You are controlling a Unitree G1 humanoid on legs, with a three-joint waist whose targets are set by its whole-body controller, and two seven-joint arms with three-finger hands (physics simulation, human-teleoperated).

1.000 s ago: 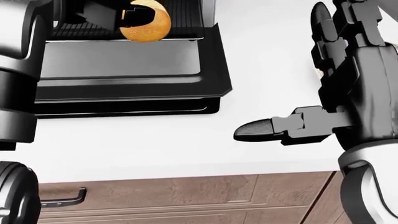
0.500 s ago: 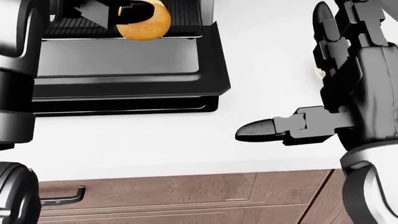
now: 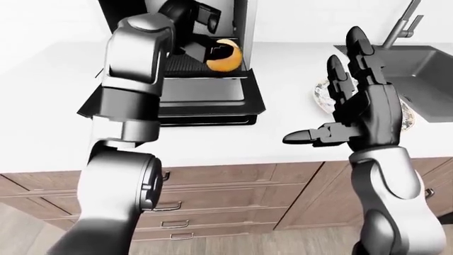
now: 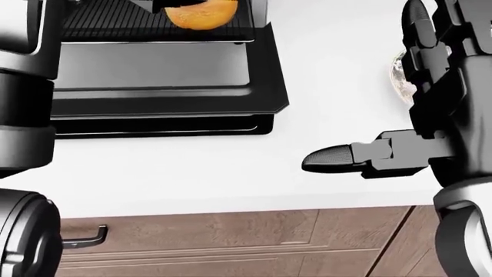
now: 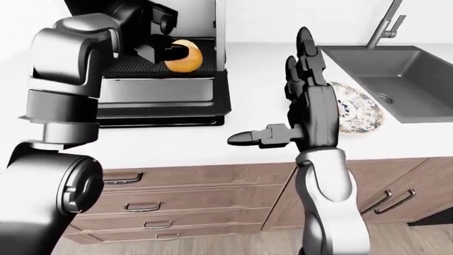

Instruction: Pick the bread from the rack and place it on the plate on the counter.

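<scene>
The bread (image 3: 228, 58), a round golden bun, is held just above the right end of the rack (image 3: 185, 65) inside an open black toaster oven. My left hand (image 3: 214, 51) reaches into the oven and its dark fingers close round the bread. The patterned plate (image 5: 359, 110) lies on the white counter (image 5: 262, 64) beside the sink, partly hidden behind my right hand. My right hand (image 5: 272, 93) is open and empty, raised above the counter between oven and plate, fingers up and thumb pointing left.
The oven's door (image 3: 205, 103) lies open flat on the counter, toward the views' bottom. A grey sink (image 5: 396, 69) with a faucet (image 5: 386, 21) is at the right. Wooden drawers (image 5: 184, 196) run under the counter edge.
The head view has shifted a little. The bread and my left fingers moved right just above the rack, toward its right end. My right hand kept its pose.
</scene>
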